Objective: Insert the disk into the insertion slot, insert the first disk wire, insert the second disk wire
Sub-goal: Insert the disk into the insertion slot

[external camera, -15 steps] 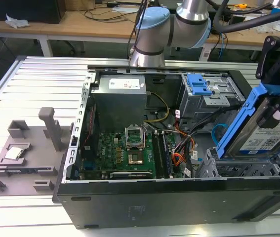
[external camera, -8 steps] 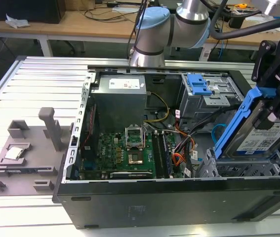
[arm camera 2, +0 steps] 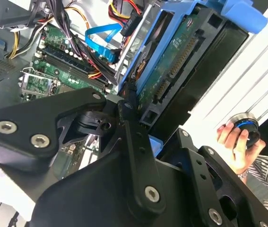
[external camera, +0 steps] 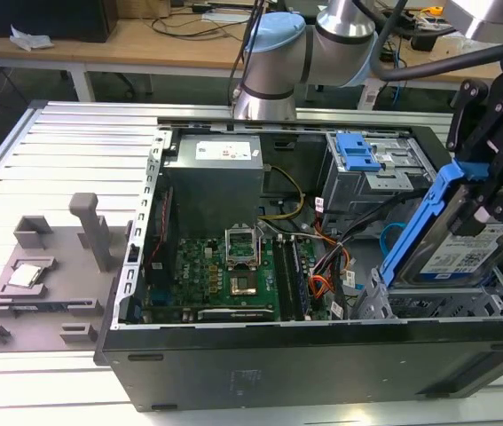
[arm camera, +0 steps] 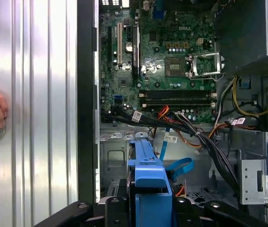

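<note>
One quick question: is the gripper (arm camera 2: pixel 155 118) actually clamped on the drive or just resting against it? (poster 1)

Clamped, I'd say. In the second wrist view the black fingers (arm camera 2: pixel 126 101) are pressed onto the blue carrier of the disk (arm camera 2: pixel 171 61), with the green circuit board and connector side facing the camera. The disk is tilted, low end at the mouth of the insertion slot (external camera: pixel 391 304) and high end up in the air. It's not seated yet, and I can't tell if it touches the cage. (poster 2)

How would it handle? (poster 1)

My guess is stiff, dense for its size, and it won't like knocks. The plastic carrier looks smooth and probably flexes a little, so the side rails are the place to grab, well away from the bare board and connector pins. (poster 2)

And past it? (poster 1)

A blue flat cable (arm camera: pixel 178 166) and a bundle of wires (arm camera: pixel 204 137) lie loose just beyond the slot. After those come the motherboard (arm camera: pixel 162 61) and the power supply (external camera: pixel 216 177) at the far end. Outside the case, a person's hand (arm camera 2: pixel 232 137) rests on a round knob. (poster 2)
</note>
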